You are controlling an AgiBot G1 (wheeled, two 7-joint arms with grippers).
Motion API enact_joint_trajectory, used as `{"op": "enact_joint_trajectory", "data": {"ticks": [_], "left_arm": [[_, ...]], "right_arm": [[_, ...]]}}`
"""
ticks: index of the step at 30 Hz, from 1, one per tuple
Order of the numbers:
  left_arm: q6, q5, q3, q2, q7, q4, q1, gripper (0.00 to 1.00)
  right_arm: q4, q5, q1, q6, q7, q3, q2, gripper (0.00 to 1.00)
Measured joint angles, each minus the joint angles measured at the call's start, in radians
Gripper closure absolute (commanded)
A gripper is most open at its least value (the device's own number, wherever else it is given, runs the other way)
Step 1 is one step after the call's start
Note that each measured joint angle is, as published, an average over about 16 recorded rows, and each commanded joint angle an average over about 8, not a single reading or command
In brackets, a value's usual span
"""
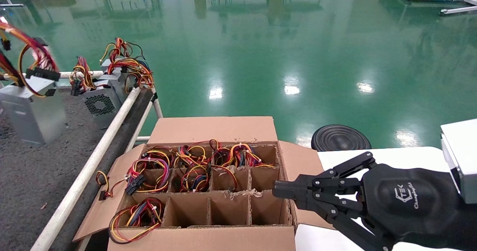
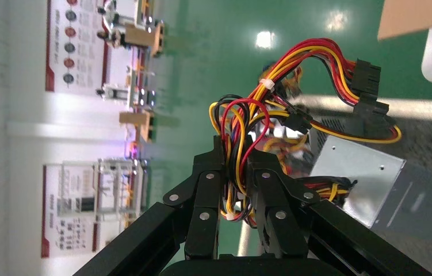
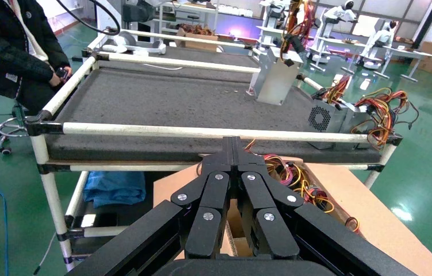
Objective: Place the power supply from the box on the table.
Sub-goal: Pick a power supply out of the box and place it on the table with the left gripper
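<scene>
So my left gripper [image 2: 236, 172] is clamped on the wire bundle [image 2: 242, 123] of the power supply [image 1: 31, 107], which sits at or just above the table [image 1: 33, 176], well clear of the box [image 1: 208, 206]. Looks like the set-down step: next I'd want it resting flat, then let the wires go. Right gripper [image 3: 233, 150] is pinched closed on nothing, parked over the box's right edge.

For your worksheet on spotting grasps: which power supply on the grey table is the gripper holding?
The plain-sided power supply nearest the left edge; left gripper grips its wires.

The right end effector [image 1: 283, 191] is matte black, with silver screws (white logo lettering on its rounded housing).
</scene>
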State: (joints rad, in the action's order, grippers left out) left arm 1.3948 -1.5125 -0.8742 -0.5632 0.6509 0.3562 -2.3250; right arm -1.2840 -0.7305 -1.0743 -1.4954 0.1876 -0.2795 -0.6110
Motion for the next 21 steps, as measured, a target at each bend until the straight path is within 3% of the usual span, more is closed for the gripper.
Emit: {"op": "enact_joint_trajectory", "data": {"ticks": [21], "left_arm": [[0.020,-0.049,-0.049,-0.011,0.006,-0.116,-0.018,1.00]], "right_arm": [[0.000,0.000,0.000,0.000,0.000,0.000,0.000,1.00]]}}
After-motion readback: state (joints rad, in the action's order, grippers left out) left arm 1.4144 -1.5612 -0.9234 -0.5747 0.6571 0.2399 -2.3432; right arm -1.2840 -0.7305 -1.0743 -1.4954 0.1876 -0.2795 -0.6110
